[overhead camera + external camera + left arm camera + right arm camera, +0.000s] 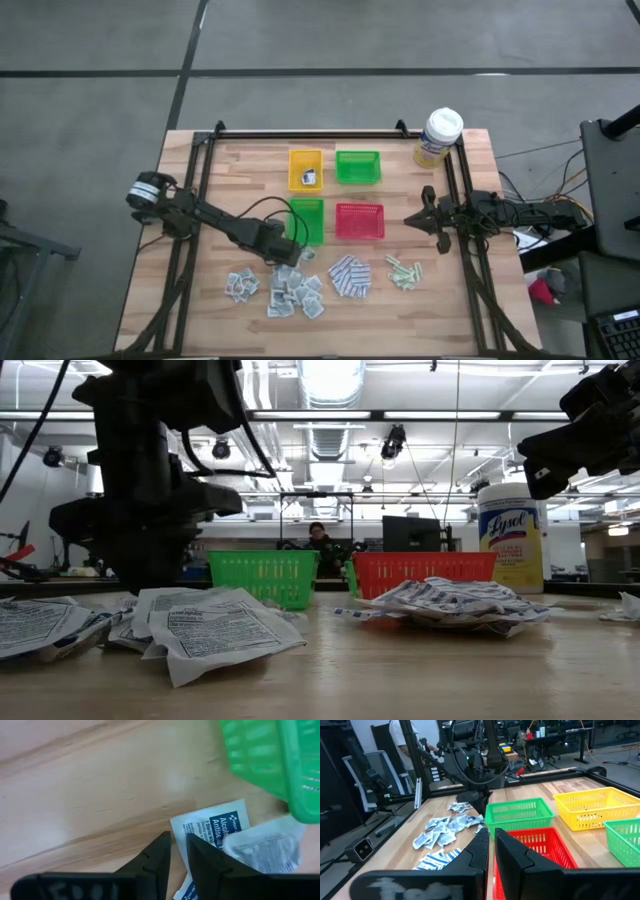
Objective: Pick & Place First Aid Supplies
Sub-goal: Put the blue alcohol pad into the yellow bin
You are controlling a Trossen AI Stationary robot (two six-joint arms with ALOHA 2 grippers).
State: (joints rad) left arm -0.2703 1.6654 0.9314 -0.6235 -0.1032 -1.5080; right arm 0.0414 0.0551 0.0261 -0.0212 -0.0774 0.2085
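Note:
Several white-grey sachets (290, 292) lie in loose heaps on the wooden table (200, 310) near its front edge, with blue-and-white pads (350, 276) and pale green strips (403, 272) to their right. My left gripper (290, 248) points down just in front of the nearer green tray (306, 220). In its wrist view its fingers (178, 836) stand a narrow gap apart astride the edge of a blue-printed alcohol pad packet (215, 820), which lies flat on the wood. My right gripper (412, 218) hovers level, shut and empty, at the right. My left gripper comes from above, pointing down, at the left edge (174, 827) of the alcohol pad packet. One finger (200, 855) stands over the packet, the other (160, 852) over bare wood. I cannot tell whether either finger touches the packet.
Four small trays stand at mid-table: yellow (306, 160) with one packet in it, green (358, 166), green again and red (359, 220). A yellow canister with a white lid (438, 137) stands at the far right. A second sachet (265, 847) overlaps the packet.

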